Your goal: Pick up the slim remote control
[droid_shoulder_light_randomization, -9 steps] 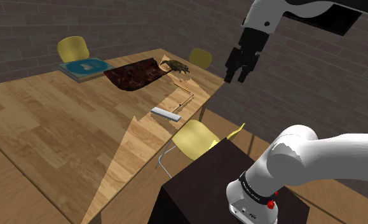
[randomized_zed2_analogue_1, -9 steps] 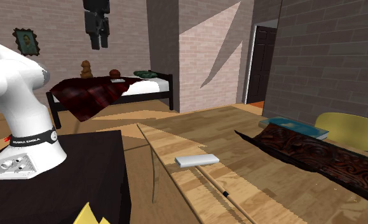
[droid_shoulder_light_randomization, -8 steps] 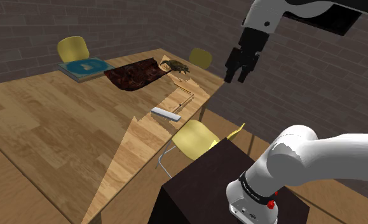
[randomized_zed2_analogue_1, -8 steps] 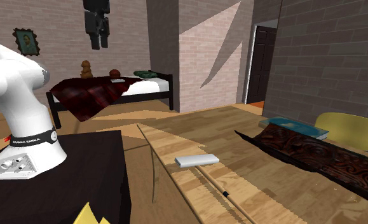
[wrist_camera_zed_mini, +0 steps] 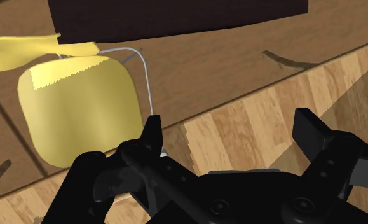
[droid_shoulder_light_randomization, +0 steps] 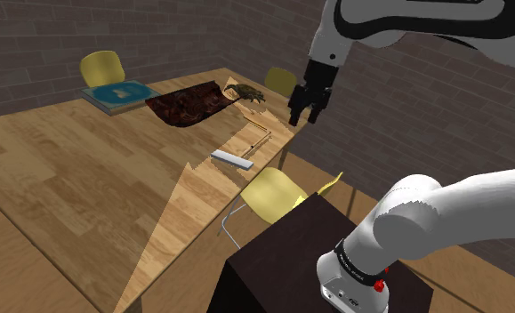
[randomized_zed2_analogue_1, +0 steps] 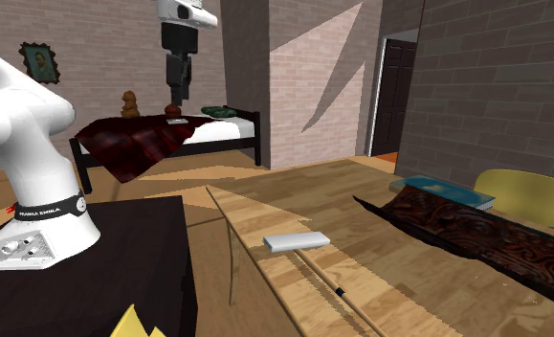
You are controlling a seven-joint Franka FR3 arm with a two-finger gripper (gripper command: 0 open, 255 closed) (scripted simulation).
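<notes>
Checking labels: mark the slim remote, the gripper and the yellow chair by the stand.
slim remote (droid_shoulder_light_randomization: 232, 159), shoulder view, middle of its top face.
gripper (droid_shoulder_light_randomization: 305, 116), shoulder view, midway between fingertips.
yellow chair (droid_shoulder_light_randomization: 273, 194), shoulder view, its large panel.

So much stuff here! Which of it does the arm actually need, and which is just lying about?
Needed: slim white remote; black gripper, open.
Lying about: blue book; dark red cloth; yellow chair.

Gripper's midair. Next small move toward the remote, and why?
Probably translate the gripper toward the shoulder view's left and down, until it is above the slim pale remote control. The open gripper hangs high, off the edge of the wooden table, and the wrist view looks at the yellow chair and that edge, so it likely isn't over the remote yet.
</notes>
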